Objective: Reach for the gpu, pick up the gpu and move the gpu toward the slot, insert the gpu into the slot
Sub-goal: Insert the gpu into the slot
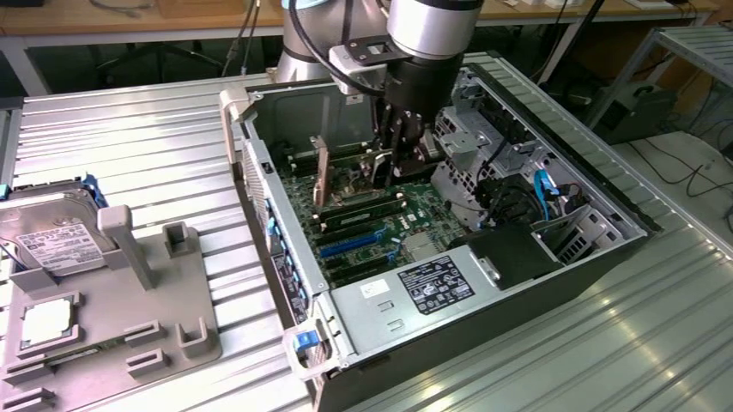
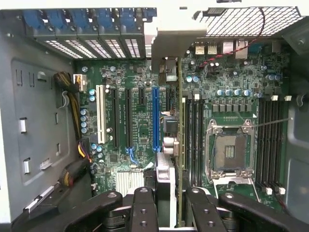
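The gpu (image 1: 324,172), a thin brownish card, stands on edge inside the open computer case. My gripper (image 1: 396,163) reaches down into the case and is shut on it. In the wrist view the gpu (image 2: 166,41) runs edge-on between my fingers (image 2: 145,208), its silver bracket at the far end by the case's rear openings. My gripper (image 2: 171,208) clamps the card's near end. The slot (image 2: 156,118), a long blue connector on the green board, lies parallel to the card's edge and a little to one side of it. In the exterior view the slot (image 1: 347,247) lies nearer the camera than the card.
Black memory connectors (image 2: 195,140) and the metal-framed processor socket (image 2: 231,150) flank the card's other side. Case walls (image 1: 246,154) and a drive cage (image 1: 469,146) hem the arm in. A hard drive (image 1: 51,232) and processor chip (image 1: 48,319) rest on a grey fixture at the exterior view's left.
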### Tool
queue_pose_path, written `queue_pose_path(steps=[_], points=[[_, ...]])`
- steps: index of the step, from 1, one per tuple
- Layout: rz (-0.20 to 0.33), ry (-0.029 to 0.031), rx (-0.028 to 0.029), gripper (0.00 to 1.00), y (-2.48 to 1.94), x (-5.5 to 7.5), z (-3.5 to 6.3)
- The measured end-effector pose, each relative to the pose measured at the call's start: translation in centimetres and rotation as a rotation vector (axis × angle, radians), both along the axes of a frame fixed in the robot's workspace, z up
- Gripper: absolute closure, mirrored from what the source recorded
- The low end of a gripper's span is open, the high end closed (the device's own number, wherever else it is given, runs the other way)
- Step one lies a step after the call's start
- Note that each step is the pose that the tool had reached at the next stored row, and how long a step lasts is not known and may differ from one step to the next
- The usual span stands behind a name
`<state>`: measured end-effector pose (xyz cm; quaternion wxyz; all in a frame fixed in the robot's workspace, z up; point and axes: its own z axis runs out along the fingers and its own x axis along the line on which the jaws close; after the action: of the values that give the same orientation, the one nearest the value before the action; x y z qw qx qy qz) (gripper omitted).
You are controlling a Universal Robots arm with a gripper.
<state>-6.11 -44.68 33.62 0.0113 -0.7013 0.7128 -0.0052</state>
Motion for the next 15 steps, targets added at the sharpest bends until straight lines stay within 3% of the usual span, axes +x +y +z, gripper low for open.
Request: queue_pose_path(steps=[3, 12, 15], points=[[-0.030, -0.0001, 0.0001, 0.72, 0.01, -0.1, -0.53], [-0.031, -0.0001, 0.0000, 0.72, 0.01, -1.3, -2.16], [-0.031, 0.0043, 0.0002, 0.72, -0.19, -1.3, -2.63]])
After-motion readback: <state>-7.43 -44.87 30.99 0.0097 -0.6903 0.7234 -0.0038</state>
